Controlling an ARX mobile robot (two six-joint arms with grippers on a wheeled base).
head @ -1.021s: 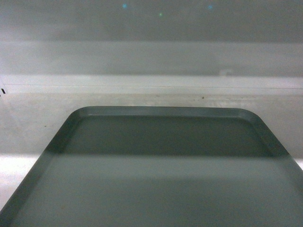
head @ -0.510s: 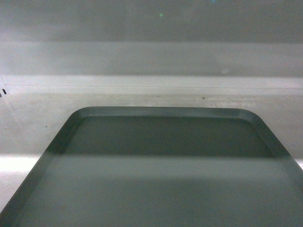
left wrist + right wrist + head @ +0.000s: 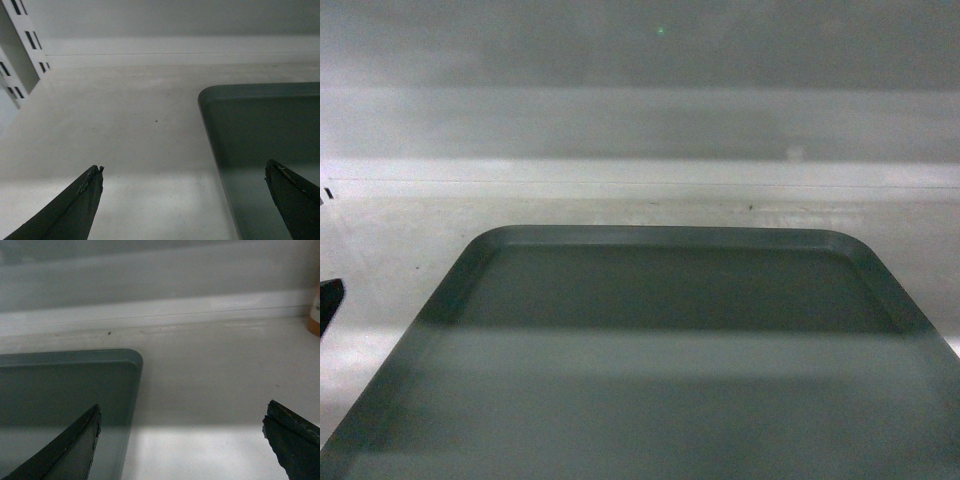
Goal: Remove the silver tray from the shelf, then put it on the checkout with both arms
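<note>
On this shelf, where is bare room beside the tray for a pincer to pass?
Bare shelf board lies left of the silver tray, up to the slotted upright. More lies right of it, toward the orange item, and a strip behind.

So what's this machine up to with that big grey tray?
It is getting ready to lift the silver tray, which lies flat on a white shelf. The left pincer is open, straddling the tray's left edge, and the right pincer is open across its right edge. Neither has closed on the tray yet, so nothing is lifted.
</note>
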